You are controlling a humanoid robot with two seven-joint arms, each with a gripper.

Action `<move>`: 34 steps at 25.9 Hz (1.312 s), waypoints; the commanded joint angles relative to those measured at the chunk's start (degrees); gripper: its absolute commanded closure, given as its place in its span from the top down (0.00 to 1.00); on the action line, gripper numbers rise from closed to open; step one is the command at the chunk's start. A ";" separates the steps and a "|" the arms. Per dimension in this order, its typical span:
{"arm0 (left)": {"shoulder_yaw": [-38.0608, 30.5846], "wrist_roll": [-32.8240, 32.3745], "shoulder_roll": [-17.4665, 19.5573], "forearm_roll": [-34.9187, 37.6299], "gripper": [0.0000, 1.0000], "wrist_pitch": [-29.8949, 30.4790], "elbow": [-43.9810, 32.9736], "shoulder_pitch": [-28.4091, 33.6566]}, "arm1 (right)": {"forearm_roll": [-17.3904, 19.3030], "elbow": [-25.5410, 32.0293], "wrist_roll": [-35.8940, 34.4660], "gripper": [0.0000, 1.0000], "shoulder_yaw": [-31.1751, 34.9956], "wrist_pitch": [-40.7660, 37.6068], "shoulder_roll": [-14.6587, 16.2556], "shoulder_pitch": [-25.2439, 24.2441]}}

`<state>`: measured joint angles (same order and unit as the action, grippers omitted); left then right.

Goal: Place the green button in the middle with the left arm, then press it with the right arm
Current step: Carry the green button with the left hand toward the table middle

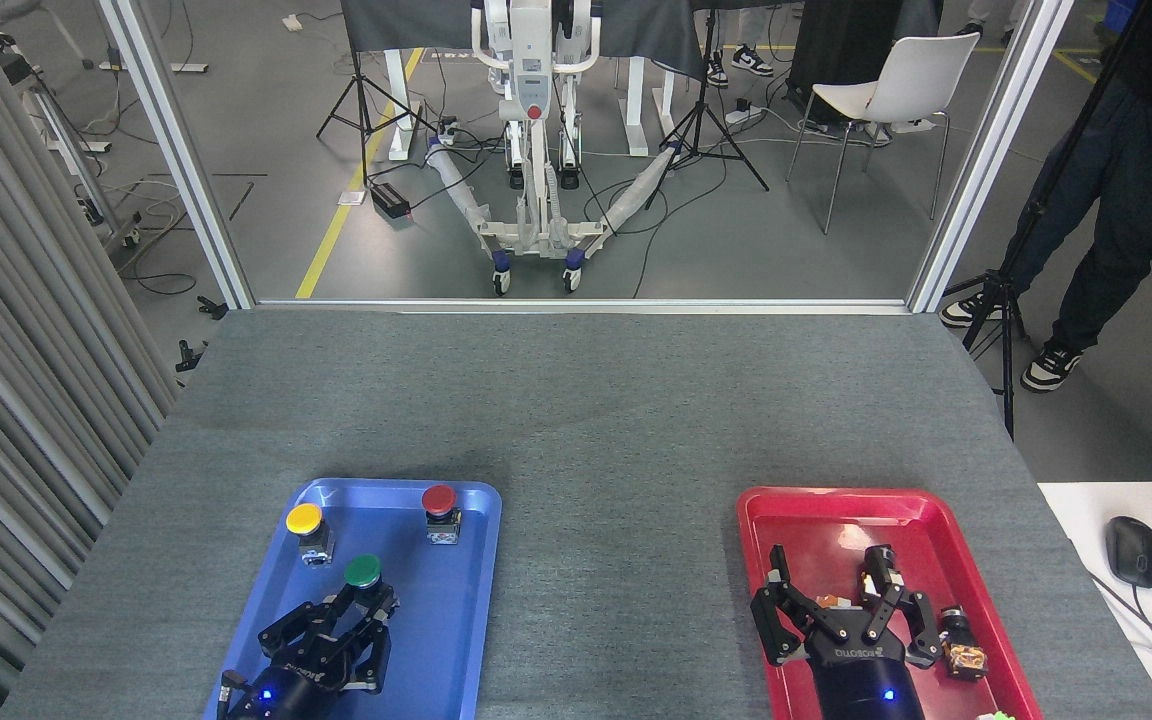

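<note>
The green button [363, 571] is over the blue tray [456, 620], its dark-green cap showing just past my left gripper [368, 604]. That gripper's fingers [336, 618] have drawn together around the button's body, which they hide. My right gripper [829, 580] hovers over the red tray [816, 500] with its fingers spread open and nothing between them. The middle [616, 570] is bare grey cloth between the two trays.
A yellow button [304, 519] and a red button [438, 499] stand at the back of the blue tray. Small parts [966, 657] lie in the red tray beside my right gripper. A mouse [1133, 550] rests on a white table at right. A person's legs [1106, 230] stand beyond the table.
</note>
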<state>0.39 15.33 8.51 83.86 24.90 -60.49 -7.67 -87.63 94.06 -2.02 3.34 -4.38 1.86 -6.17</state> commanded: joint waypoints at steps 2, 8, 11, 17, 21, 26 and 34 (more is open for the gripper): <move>0.14 2.25 -0.07 0.07 0.06 4.81 -1.83 -0.06 | 0.00 -0.02 -0.08 1.00 -0.18 -0.01 0.16 0.02; 12.97 2.25 -1.39 0.16 0.04 5.16 -5.26 -4.19 | 0.00 -0.02 -0.09 1.00 -0.18 -0.01 0.16 -0.16; 17.72 1.98 -5.61 0.60 0.03 3.14 -2.09 -8.06 | 0.00 -0.02 -0.09 1.00 -0.18 0.08 -0.02 -0.16; 22.38 2.60 -12.29 1.83 0.03 1.47 6.08 -13.25 | 0.00 -0.02 -0.09 1.00 -0.18 0.08 -0.11 0.19; 24.75 5.41 -16.42 5.08 0.04 -3.80 11.27 -13.95 | 0.00 -0.02 -0.09 1.00 -0.27 0.08 -0.02 0.19; 32.66 6.64 -16.33 4.64 0.04 -12.24 13.90 -13.86 | 0.00 -0.02 -0.09 1.00 -0.27 0.08 -0.02 0.28; 33.98 7.78 -16.33 4.56 0.17 -13.29 15.31 -13.86 | 0.00 -0.02 0.00 1.00 -0.35 0.08 -0.11 0.37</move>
<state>34.01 22.94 -7.79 88.38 11.72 -45.36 -21.55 -87.63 94.04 -2.29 3.02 -4.27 1.83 -5.88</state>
